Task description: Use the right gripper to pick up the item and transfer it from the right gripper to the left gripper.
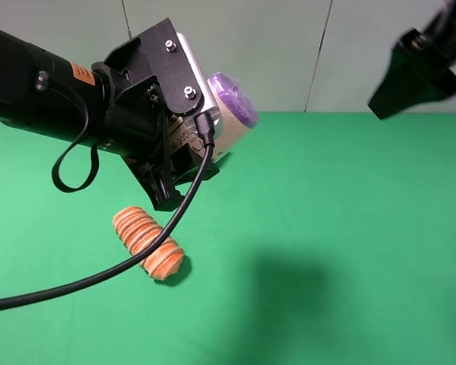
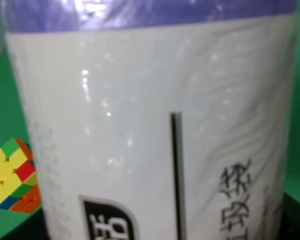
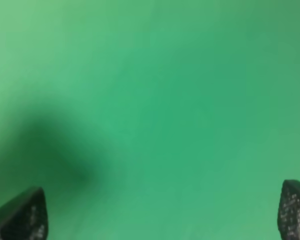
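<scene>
My left gripper [image 1: 201, 125] is clamped on the cream-white can [image 1: 234, 106] with purple ends, held in the air at the far left. The ribbed orange roll [image 1: 148, 243] lies nearer on the green table [image 1: 349, 228]. My right gripper [image 1: 414, 72] hangs empty at the far right, fingers spread wide.

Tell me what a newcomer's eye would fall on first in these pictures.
The left gripper is raised at upper left of the high view, clamped on the cream-white can with its purple end showing; that can fills the left wrist view. The right gripper hangs open and empty at upper right. A ribbed orange roll lies on the green table below the left arm.
</scene>
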